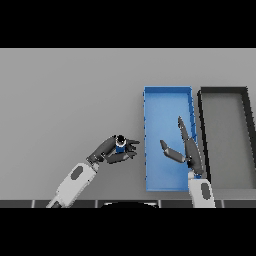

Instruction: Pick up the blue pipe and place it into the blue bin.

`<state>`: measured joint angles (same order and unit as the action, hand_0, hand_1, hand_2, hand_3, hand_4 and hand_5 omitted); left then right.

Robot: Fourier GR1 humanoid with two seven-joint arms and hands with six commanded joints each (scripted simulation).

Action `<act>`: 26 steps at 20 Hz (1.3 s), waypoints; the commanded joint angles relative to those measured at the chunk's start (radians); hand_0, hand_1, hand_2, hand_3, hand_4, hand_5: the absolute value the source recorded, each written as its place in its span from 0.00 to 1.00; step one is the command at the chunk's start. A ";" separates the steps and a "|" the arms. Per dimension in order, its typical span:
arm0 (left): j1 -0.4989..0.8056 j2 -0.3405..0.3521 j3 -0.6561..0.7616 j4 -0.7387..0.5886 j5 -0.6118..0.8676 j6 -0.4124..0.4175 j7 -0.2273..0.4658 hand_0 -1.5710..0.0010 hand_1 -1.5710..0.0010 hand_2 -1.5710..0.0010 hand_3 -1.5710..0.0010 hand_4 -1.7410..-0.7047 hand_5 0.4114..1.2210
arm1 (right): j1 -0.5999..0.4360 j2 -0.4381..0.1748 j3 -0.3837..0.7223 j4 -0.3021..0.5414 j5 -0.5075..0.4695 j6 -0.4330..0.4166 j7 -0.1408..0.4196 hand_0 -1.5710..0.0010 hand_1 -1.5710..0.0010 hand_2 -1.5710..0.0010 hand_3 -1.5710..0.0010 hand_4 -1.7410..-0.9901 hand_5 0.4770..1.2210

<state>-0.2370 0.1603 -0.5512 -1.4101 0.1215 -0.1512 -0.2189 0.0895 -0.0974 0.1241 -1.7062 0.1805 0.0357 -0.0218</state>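
The blue pipe (120,145) is a short blue cylinder with a dark open top, standing upright in my left hand (109,152). That hand's fingers and thumb curl round it, just left of the blue bin (167,102). The bin is a long rectangular tray lying lengthwise away from me, right of centre. My right hand (189,150) hovers over the bin's near right part with fingers straight and thumb spread, holding nothing.
A black bin (247,107) of about the same shape lies right beside the blue one, at the table's right edge. Grey table surface stretches to the left and behind.
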 commanded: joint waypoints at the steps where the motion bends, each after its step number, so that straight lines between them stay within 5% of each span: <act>1: -0.007 -0.014 -0.007 -0.019 0.001 0.008 0.017 0.04 0.03 0.03 0.08 0.02 0.98 | -0.002 -0.001 -0.003 0.004 0.004 -0.004 -0.001 1.00 1.00 1.00 1.00 0.74 0.17; 9: -0.051 -0.004 -0.027 -0.148 0.018 0.005 0.154 0.01 0.01 0.00 0.05 0.00 1.00 | 0.012 -0.015 -0.009 -0.003 0.010 -0.006 -0.036 1.00 1.00 1.00 1.00 0.81 0.17; 17: -0.050 0.005 -0.025 -0.143 0.003 0.002 0.170 0.00 0.00 0.00 0.05 0.00 1.00 | 0.061 -0.012 -0.020 -0.041 -0.018 -0.004 -0.037 1.00 1.00 1.00 1.00 0.75 0.17; 20: -0.048 0.003 -0.030 -0.138 -0.003 0.000 0.178 0.00 0.00 0.00 0.05 0.00 1.00 | 0.061 -0.031 -0.035 -0.100 -0.184 0.118 -0.086 1.00 1.00 1.00 1.00 0.73 0.18; 26: -0.058 0.003 -0.032 -0.129 -0.007 -0.009 0.170 0.00 0.00 0.00 0.05 0.00 1.00 | -0.074 -0.206 -0.015 -0.265 -0.476 0.338 0.126 1.00 1.00 1.00 1.00 0.57 0.03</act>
<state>-0.2952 0.1633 -0.5831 -1.5388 0.1157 -0.1620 -0.0488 0.0147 -0.3045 0.1090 -1.9719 -0.2956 0.3747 0.1017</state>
